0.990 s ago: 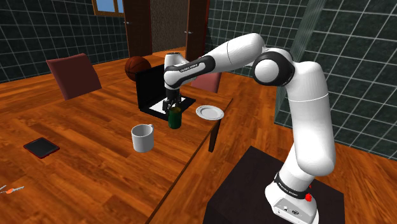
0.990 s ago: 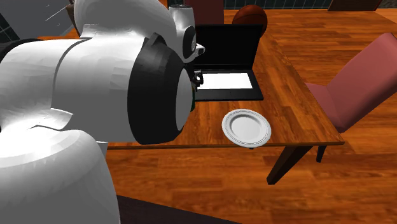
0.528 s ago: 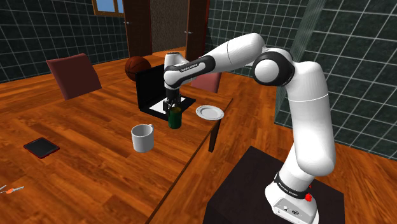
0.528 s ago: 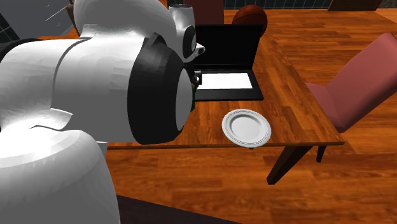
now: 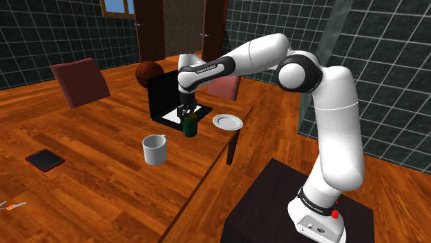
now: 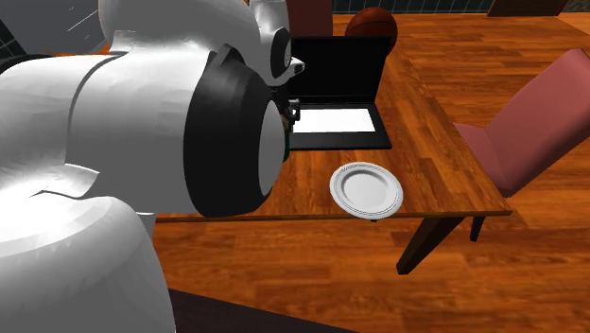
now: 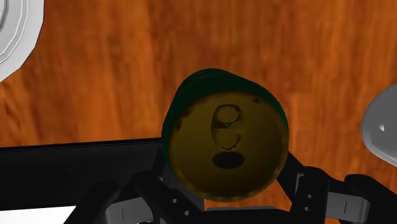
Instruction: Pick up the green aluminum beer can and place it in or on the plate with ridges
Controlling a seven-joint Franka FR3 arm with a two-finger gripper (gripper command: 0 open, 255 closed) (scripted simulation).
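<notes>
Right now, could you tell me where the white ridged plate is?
In the shoulder view, the white ridged plate sits near the wooden table's right edge, just right of the dark green can.

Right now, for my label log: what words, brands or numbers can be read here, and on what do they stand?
No text is legible.
On the arm's forearm band: white lettering, too small to read.
On the arm's base band: white lettering, too small to read.
On the green can lid, the laptop and the plate: no writing seen.
</notes>
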